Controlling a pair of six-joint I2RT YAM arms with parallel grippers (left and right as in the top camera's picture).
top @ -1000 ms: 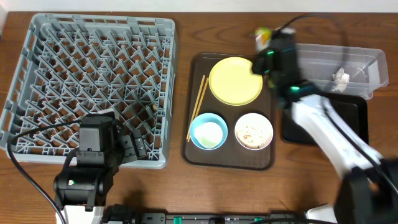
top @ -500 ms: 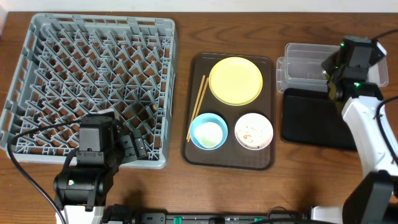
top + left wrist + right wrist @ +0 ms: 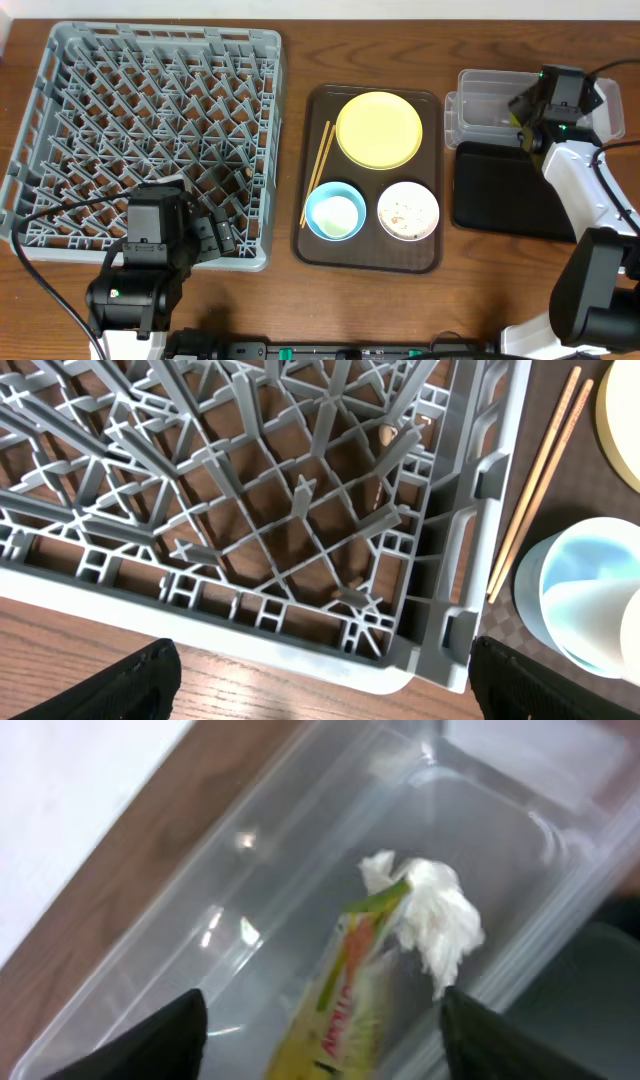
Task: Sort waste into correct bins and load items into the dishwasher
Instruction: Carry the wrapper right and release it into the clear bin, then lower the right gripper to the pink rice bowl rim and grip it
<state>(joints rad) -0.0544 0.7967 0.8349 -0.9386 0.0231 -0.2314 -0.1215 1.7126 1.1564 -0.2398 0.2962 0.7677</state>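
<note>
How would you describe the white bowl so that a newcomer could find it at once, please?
Find the dark brown serving tray right of the grey dish rack. The white bowl sits in its near right corner, beside the light blue bowl; it alone holds speckled scraps.

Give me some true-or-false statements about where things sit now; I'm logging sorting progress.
1. The snack wrapper is inside the clear tub, beside the tissue. True.
2. The yellow plate stands in the dish rack. False: it lies on the brown tray, right of the dish rack.
3. The right gripper is shut on the wrapper. False: it is open above the tub.
4. The white bowl holds food scraps. True.
</note>
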